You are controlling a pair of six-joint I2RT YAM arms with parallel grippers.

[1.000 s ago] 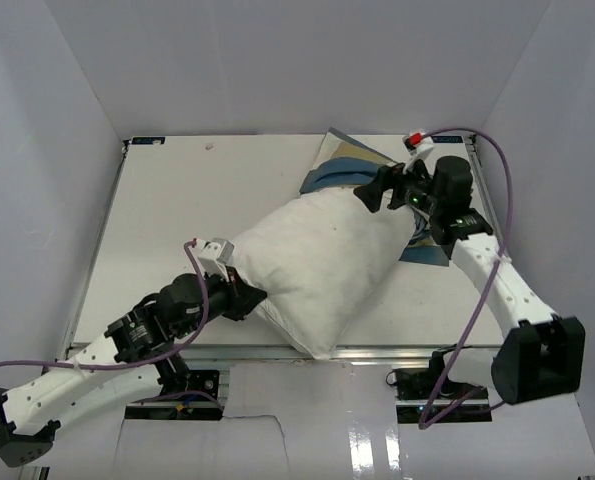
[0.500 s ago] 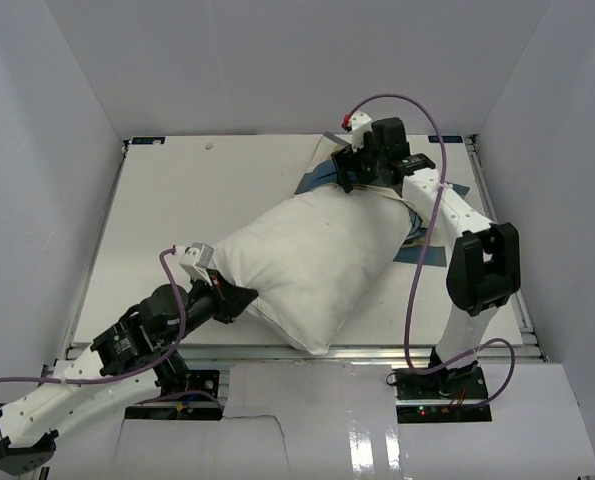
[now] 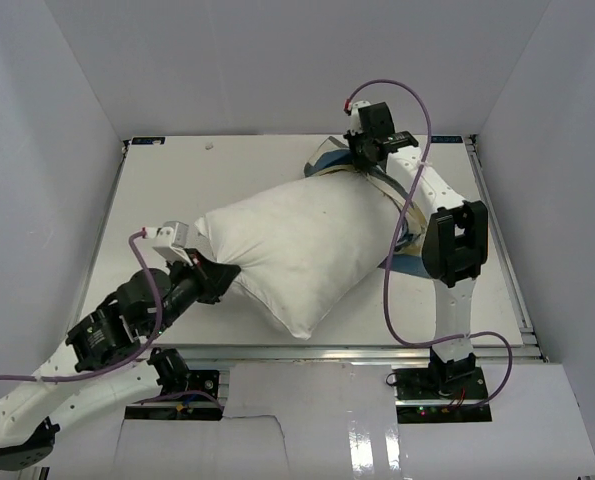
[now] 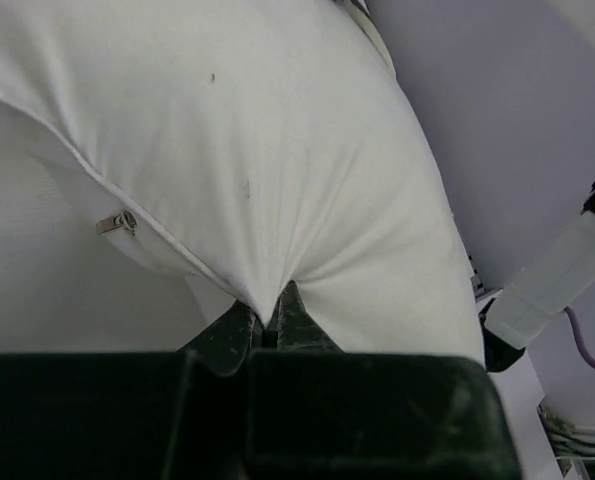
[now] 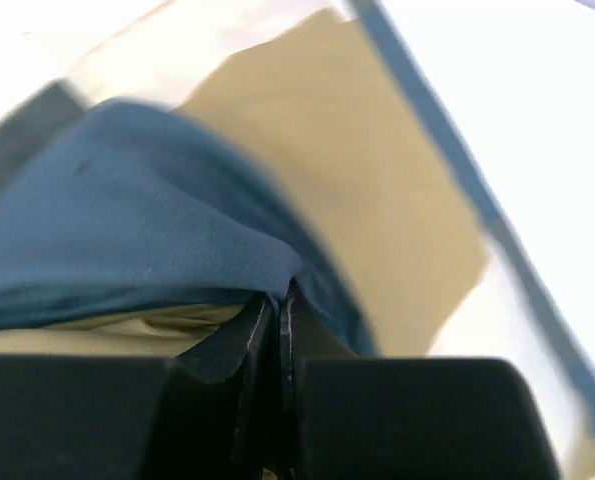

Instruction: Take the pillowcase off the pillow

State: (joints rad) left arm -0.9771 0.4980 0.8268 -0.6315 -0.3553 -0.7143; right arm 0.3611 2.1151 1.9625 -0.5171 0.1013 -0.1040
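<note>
The plump white pillow (image 3: pixel 297 240) lies slantwise across the table, most of it bare. My left gripper (image 3: pixel 222 272) is shut on the middle of its left end edge; in the left wrist view the fingertips (image 4: pixel 270 318) pinch a fold of white pillow (image 4: pixel 277 150) fabric, with a small zipper pull (image 4: pixel 117 222) to their left. The blue and tan pillowcase (image 3: pixel 327 158) bunches at the pillow's far right end and runs under the right arm. My right gripper (image 3: pixel 352 158) is shut on it; the right wrist view shows the jaws (image 5: pixel 277 295) closed on blue pillowcase (image 5: pixel 147 240) cloth.
White walls enclose the table on the left, back and right. A metal rail (image 3: pixel 377 350) runs along the near edge. The right arm's elbow (image 3: pixel 452 240) stands over the pillowcase's right part, with a purple cable (image 3: pixel 402 290) looping beside it.
The right arm came down at the far end of the pillow and its gripper shut on the pillowcase. The left arm drew the pillow leftwards.
</note>
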